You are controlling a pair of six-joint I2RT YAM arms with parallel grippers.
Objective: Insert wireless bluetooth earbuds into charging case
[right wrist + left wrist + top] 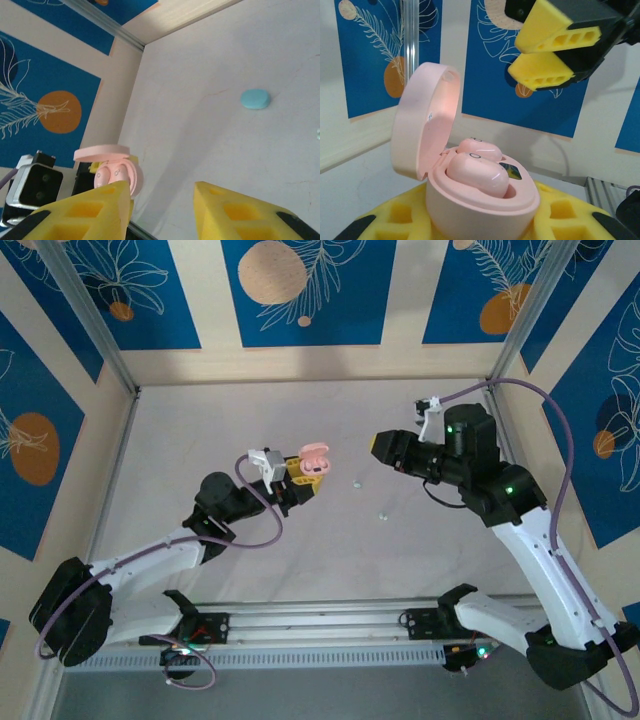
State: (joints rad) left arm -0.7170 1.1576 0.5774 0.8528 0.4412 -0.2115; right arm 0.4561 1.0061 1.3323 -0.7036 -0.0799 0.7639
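My left gripper [482, 222] is shut on an open pink charging case [470, 210] and holds it upright above the table, its yellow fingers [395, 217] on either side of the base. The lid [422, 120] is hinged back toward the back wall. Two pink earbuds [477, 172] sit side by side in the case's wells. From above, the case [315, 458] is at mid table. My right gripper [378, 445] hangs open and empty just right of it, its fingers [547, 67] facing the case. In the right wrist view the case [112, 170] lies past the gripper [162, 200].
A tiny light blue earbud [255, 98] lies on the white table, also seen from above [356, 482]. A second small nub [381, 515] lies nearer the front. Patterned blue walls and metal posts [85, 320] enclose the table.
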